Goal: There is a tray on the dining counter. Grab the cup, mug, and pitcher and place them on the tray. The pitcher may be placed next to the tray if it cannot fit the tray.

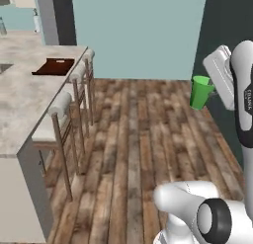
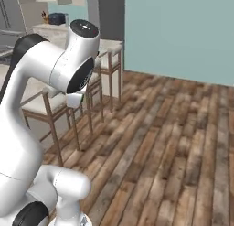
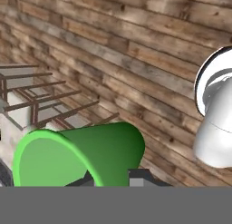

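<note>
1. My gripper (image 1: 211, 90) is clamped nearly shut on the cup (image 1: 200, 92). In the hand view the cup (image 3: 79, 153) lies right against the finger tips, its rim tipped toward the camera.
2. In the left base view the cup hangs in the air over the wood floor (image 1: 138, 139), at the far right of that picture.
3. The tray (image 1: 54, 66) sits on the dining counter (image 1: 24, 95) at the far left, beyond the row of stools (image 1: 69, 104).
4. Key relation: the tray lies well apart from the held cup, leftward and ahead. I judge the base must close that gap before any placing.
5. Mug and pitcher: I cannot locate them.
</note>
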